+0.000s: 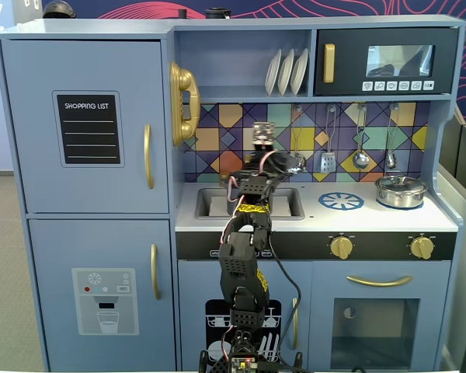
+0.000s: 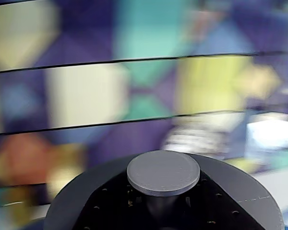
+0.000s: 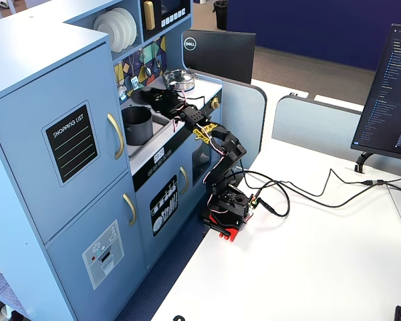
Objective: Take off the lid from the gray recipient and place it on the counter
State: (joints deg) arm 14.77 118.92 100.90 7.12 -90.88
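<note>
In the wrist view my gripper [image 2: 162, 205] is shut on the stem under the small knob [image 2: 163, 172] of the dark-gray lid [image 2: 240, 191]; the tiled back wall is blurred behind it. In a fixed view the lid [image 3: 149, 97] hangs in my gripper [image 3: 159, 100], lifted above and a little beyond the gray recipient [image 3: 138, 125], which stands open in the sink. In the front fixed view my gripper [image 1: 278, 159] is raised over the sink [image 1: 210, 203] and the arm hides the recipient. The white counter [image 1: 373, 219] lies to the right.
A shiny silver pot with its lid [image 1: 401, 190] stands at the counter's right end, beside the blue burner print [image 1: 341, 201]. Utensils [image 1: 360, 155] hang on the tiled wall behind. A shelf with plates [image 1: 286, 71] is overhead.
</note>
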